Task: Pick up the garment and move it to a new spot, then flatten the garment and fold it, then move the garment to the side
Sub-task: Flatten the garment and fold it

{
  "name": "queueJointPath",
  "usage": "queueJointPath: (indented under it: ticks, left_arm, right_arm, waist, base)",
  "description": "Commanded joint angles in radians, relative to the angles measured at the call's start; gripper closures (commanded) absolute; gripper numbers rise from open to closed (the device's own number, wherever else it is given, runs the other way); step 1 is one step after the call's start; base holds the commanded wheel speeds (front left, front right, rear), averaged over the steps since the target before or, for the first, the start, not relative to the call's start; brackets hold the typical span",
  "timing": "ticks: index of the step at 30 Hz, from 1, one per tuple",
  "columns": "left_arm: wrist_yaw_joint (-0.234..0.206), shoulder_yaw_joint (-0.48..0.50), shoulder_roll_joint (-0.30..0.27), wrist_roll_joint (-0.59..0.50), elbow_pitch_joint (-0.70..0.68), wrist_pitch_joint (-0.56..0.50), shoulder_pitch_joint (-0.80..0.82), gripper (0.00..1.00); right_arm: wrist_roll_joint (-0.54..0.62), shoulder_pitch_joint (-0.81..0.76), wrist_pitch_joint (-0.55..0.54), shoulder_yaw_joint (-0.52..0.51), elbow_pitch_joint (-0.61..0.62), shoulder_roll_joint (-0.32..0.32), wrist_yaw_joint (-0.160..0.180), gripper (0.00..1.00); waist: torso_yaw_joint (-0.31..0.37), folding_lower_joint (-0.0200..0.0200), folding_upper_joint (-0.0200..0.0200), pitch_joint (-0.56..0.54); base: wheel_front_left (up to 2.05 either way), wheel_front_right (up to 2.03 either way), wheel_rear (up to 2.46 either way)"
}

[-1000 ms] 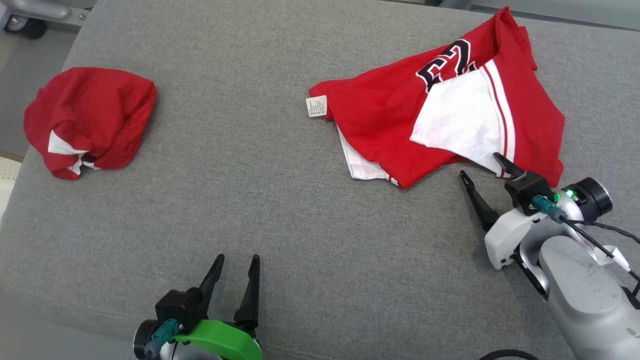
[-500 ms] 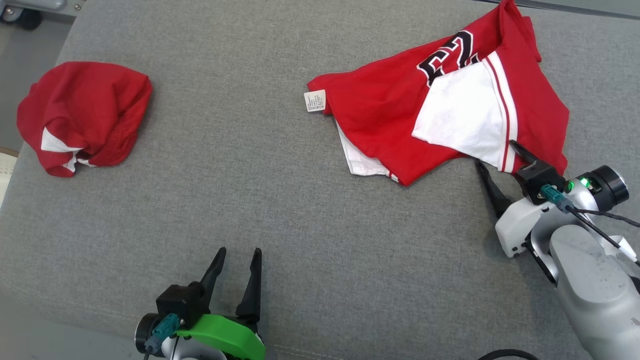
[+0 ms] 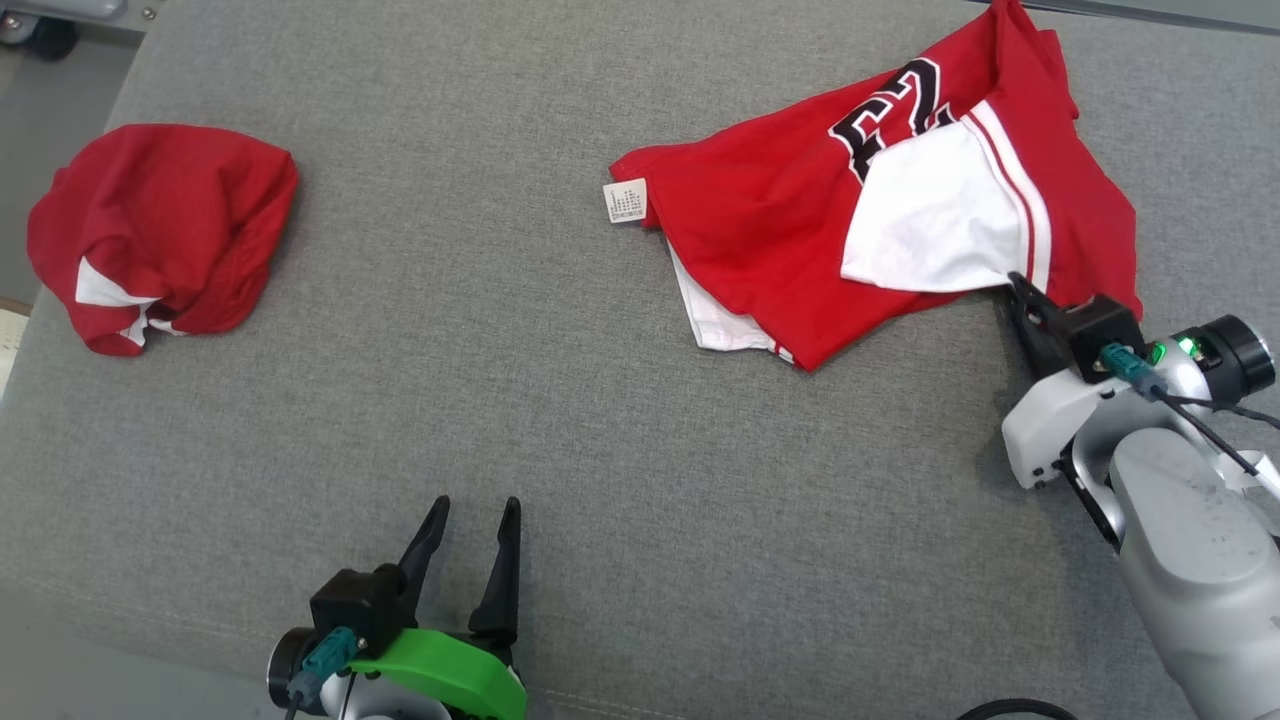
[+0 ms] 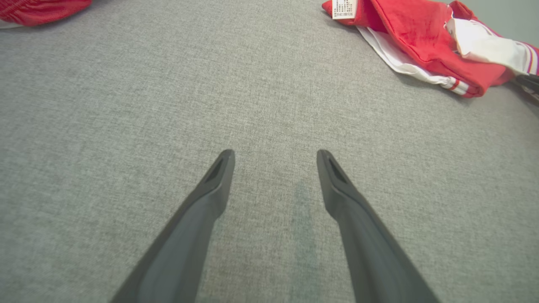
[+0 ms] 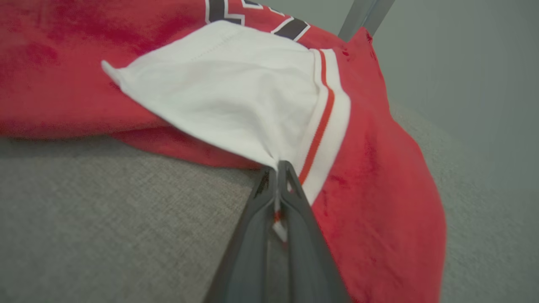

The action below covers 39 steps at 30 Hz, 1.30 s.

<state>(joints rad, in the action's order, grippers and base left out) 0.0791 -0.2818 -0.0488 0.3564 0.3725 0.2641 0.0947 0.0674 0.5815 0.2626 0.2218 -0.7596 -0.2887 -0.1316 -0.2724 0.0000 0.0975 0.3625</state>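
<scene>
Red shirt noted crumpled at far right corner of cushion, long axis left-right. Right hand clamped on white sleeve hem at shirt's near right end. Left hand apart, empty, at near edge, well removed; right arm judged nearer.

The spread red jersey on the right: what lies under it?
Under the red jersey, a white layer with a striped hem pokes out at the near-left edge, on the grey cushion. How far it reaches underneath is covered.
</scene>
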Motion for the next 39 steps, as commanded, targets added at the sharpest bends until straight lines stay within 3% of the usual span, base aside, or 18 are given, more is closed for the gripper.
queueJointPath:
  ticks: [1, 7, 9, 10, 11, 12, 13, 14, 15, 19, 24, 31, 39]
  left_arm:
    - [-0.001, 0.006, -0.003, -0.008, 0.003, 0.001, 0.006, 0.00]
    - [0.004, 0.012, -0.003, -0.012, -0.002, 0.001, 0.003, 0.00]
    - [0.009, 0.008, -0.003, -0.021, -0.001, 0.000, 0.012, 0.00]
    - [0.009, 0.008, -0.003, -0.021, -0.001, 0.000, 0.012, 0.00]
    - [0.011, 0.004, -0.003, -0.021, 0.002, 0.001, 0.018, 0.00]
    - [0.011, 0.004, -0.003, -0.021, 0.002, 0.001, 0.018, 0.00]
    - [0.014, 0.002, -0.003, -0.024, 0.004, 0.000, 0.021, 0.00]
    - [0.016, 0.000, -0.003, -0.026, 0.006, 0.000, 0.023, 0.00]
    - [0.016, -0.003, -0.003, -0.028, 0.009, 0.000, 0.026, 0.00]
    - [0.018, -0.012, -0.003, -0.029, 0.014, 0.000, 0.025, 0.00]
    - [0.011, 0.008, -0.003, -0.031, 0.017, 0.001, -0.007, 0.00]
    - [0.016, 0.009, -0.003, -0.034, 0.022, 0.000, -0.003, 0.00]
    - [0.025, 0.008, -0.003, -0.043, 0.037, 0.000, -0.026, 0.00]
  right_arm:
    - [-0.017, 0.016, 0.001, -0.012, 0.029, -0.002, 0.002, 1.00]
    - [-0.073, 0.045, 0.001, -0.124, 0.162, -0.029, 0.002, 1.00]
    - [-0.075, 0.098, 0.001, -0.219, 0.157, -0.058, 0.002, 1.00]
    - [-0.075, 0.098, 0.001, -0.219, 0.157, -0.058, 0.002, 1.00]
    - [-0.041, 0.134, 0.001, -0.291, 0.103, -0.080, 0.002, 1.00]
    - [-0.041, 0.134, 0.001, -0.291, 0.103, -0.080, 0.002, 1.00]
    - [-0.026, 0.158, 0.001, -0.337, 0.066, -0.091, 0.002, 0.87]
    - [-0.020, 0.186, 0.001, -0.400, 0.021, -0.103, 0.002, 0.51]
    - [0.006, 0.207, 0.001, -0.449, -0.028, -0.116, 0.002, 0.00]
    - [0.086, 0.262, 0.001, -0.600, -0.149, -0.117, 0.001, 0.00]
    - [0.135, 0.211, 0.001, -0.632, -0.111, -0.057, 0.001, 0.00]
    - [0.053, 0.069, 0.002, -0.458, 0.029, 0.040, 0.002, 0.00]
    - [-0.121, -0.082, 0.002, -0.185, 0.147, 0.072, 0.002, 0.00]
  waist:
    - [0.003, 0.0000, 0.0000, -0.002]
    - [0.014, 0.0000, 0.0000, -0.003]
    - [0.014, 0.0000, 0.0000, 0.006]
    - [0.014, 0.0000, 0.0000, 0.006]
    - [0.009, 0.0000, 0.0000, 0.010]
    - [0.009, 0.0000, 0.0000, 0.010]
    - [0.004, 0.0000, 0.0000, 0.013]
    - [-0.001, 0.0000, 0.0000, 0.016]
    - [-0.006, 0.0000, 0.0000, 0.018]
    - [-0.019, 0.0000, 0.0000, 0.013]
    - [0.009, 0.0000, 0.0000, -0.008]
    - [0.056, 0.0000, 0.0000, -0.041]
    - [0.058, 0.0000, 0.0000, -0.086]
  base:
    - [0.00, 0.00, 0.00]
    - [0.00, 0.00, 0.00]
    - [0.00, 0.00, 0.00]
    - [0.00, 0.00, 0.00]
    - [0.00, 0.00, 0.00]
    - [0.00, 0.00, 0.00]
    - [0.00, 0.00, 0.00]
    - [0.00, 0.00, 0.00]
    - [0.00, 0.00, 0.00]
    - [0.00, 0.00, 0.00]
    - [0.00, 0.00, 0.00]
    - [0.00, 0.00, 0.00]
    - [0.00, 0.00, 0.00]
